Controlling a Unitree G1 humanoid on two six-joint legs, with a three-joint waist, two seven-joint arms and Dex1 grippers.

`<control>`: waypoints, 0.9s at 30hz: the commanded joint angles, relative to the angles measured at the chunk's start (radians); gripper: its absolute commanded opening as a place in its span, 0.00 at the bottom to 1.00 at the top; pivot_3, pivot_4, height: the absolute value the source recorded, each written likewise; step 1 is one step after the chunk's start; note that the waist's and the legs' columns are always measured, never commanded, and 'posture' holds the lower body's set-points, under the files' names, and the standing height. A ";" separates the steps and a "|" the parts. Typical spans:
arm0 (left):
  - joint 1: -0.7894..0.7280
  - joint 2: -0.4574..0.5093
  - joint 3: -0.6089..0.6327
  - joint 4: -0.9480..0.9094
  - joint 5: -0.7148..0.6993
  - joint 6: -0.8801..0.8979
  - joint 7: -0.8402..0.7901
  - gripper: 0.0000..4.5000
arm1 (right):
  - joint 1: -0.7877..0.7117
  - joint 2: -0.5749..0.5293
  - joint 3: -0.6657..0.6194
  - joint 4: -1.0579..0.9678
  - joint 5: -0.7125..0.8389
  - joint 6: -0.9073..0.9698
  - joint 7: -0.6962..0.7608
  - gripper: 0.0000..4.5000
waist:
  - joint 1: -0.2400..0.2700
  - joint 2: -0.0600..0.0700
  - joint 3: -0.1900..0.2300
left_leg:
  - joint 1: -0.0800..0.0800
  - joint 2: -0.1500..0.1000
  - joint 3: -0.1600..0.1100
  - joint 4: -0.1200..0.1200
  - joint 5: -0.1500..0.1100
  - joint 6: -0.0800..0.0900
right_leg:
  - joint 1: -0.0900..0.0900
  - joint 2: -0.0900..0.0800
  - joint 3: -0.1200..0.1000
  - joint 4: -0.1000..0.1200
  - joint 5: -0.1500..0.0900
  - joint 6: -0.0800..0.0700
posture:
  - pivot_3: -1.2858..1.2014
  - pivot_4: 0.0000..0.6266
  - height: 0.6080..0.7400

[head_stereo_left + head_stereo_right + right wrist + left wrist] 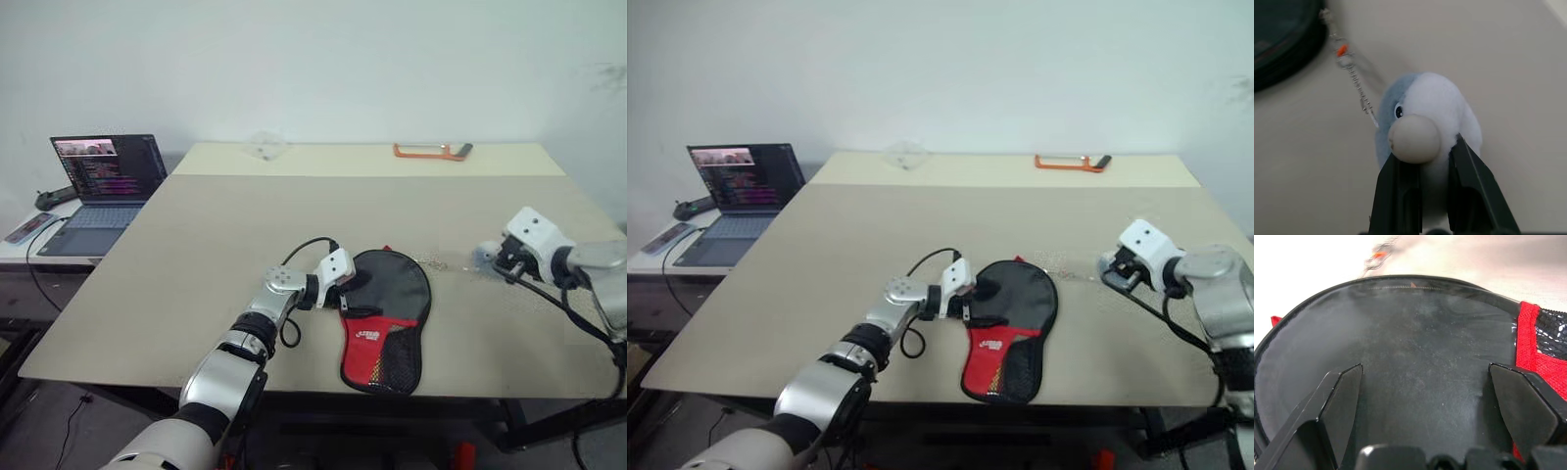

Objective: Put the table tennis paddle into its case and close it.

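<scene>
**Zip pulled by its charm while the case is steadied**

Right gripper [1422, 183] is seen clamped nearly shut on a small blue-and-white plush charm [1427, 117], which is joined by a thin beaded chain [1354, 81] to the edge of the case [387, 318]. In the head views this gripper is held out to the right of the case, above the table [196, 264], with the charm at its fingertips. The left gripper [1425, 396] is spread wide, its two fingers [1342, 401] laid flat over the black round part of the case, nothing being grasped between them. The case lies near the front edge of the table, black round part toward the middle, red mesh part toward the robot. The paddle itself cannot be made out; it is judged to be already inside, since the case looks filled and flat.

The step in hand appears to be closing the zip by the charm. To do it well, the case should be pressed down firmly by the left gripper so that it is not dragged along. The pull should be kept low and along the curve of the rim, not upward, so that the thin chain is not strained or snapped. A laptop [103, 181] and an orange object [431, 151] lie well away and are not in the way.
</scene>
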 commanded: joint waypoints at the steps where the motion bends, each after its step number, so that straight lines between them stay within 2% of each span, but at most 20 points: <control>1: 0.047 0.000 -0.047 0.093 0.076 0.047 0.013 1.00 | 0.078 -0.046 -0.114 -0.211 0.063 0.157 0.009 0.05 | 0.003 -0.001 0.001 | 0.000 0.000 0.000 0.000 0.000 0.000 | 0.000 0.000 0.000 0.000 0.000 0.001 | 0.52 0.24 1.00; 7: 0.025 -0.013 -0.049 0.107 0.084 0.052 0.025 1.00 | 0.269 -0.070 -0.236 -0.593 0.274 0.466 0.086 0.05 | 0.017 -0.004 0.002 | -0.001 0.001 0.000 0.000 -0.001 0.001 | 0.000 0.000 -0.001 -0.002 0.000 0.001 | 0.52 0.24 1.00; 13: 0.000 -0.039 -0.048 0.121 0.086 0.064 0.030 1.00 | 0.410 -0.064 -0.348 -0.774 0.419 0.615 0.108 0.05 | 0.024 -0.009 0.005 | -0.001 0.001 0.000 0.000 -0.001 0.002 | 0.001 0.000 -0.002 -0.002 0.000 0.002 | 0.52 0.24 1.00; 17: -0.020 -0.060 -0.052 0.131 0.095 0.069 0.043 1.00 | 0.515 -0.048 -0.415 -0.847 0.483 0.648 0.117 0.05 | 0.027 -0.010 0.005 | -0.001 0.001 0.000 0.000 -0.002 0.002 | 0.001 -0.001 -0.002 -0.002 -0.001 0.003 | 0.52 0.24 1.00; 20: -0.039 -0.080 -0.052 0.140 0.102 0.076 0.063 1.00 | 0.651 -0.028 -0.486 -0.892 0.631 0.626 0.100 0.05 | 0.037 -0.012 0.006 | -0.002 0.001 -0.001 0.000 -0.002 0.003 | 0.001 -0.001 -0.003 -0.003 -0.002 0.005 | 0.52 0.24 1.00; 24: -0.061 -0.104 -0.046 0.150 0.107 0.084 0.083 1.00 | 0.846 -0.041 -0.525 -0.894 0.873 0.500 -0.043 0.05 | 0.053 -0.014 0.007 | -0.002 -0.001 0.001 0.000 -0.004 0.005 | 0.002 -0.002 -0.002 -0.004 -0.002 0.005 | 0.52 0.24 1.00; 27: -0.075 -0.122 -0.044 0.156 0.111 0.089 0.084 1.00 | 0.992 -0.096 -0.516 -0.894 1.051 0.372 -0.189 0.05 | 0.060 -0.015 0.007 | -0.002 -0.001 0.001 0.000 -0.004 0.005 | 0.002 -0.003 -0.002 -0.005 -0.002 0.006 | 0.52 0.24 1.00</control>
